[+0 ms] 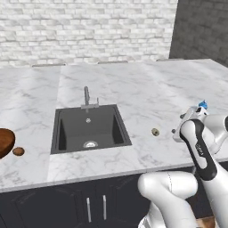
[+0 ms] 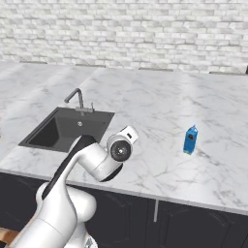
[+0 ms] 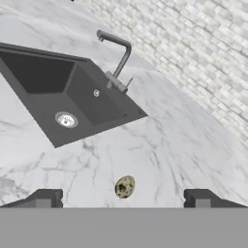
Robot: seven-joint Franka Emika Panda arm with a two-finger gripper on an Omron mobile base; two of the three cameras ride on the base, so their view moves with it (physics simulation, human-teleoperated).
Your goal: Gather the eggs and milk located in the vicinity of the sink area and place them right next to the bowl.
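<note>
Open gripper up to the right of one pale egg.

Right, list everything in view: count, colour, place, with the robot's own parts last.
sink: one, dark grey, set into the counter, round metal drain in its floor.
faucet: one, silver, behind the sink.
bowl: one, reddish-brown, at the left edge of the left base view.
reddish-brown egg: one, on the counter right beside the bowl.
pale egg: one, beige and speckled, on the counter right of the sink.
milk carton: one, blue, upright, further right.
counter: one, white marble.
wall: white brick.
gripper: one, dark fingertips, open, up to the right of the pale egg.
</note>
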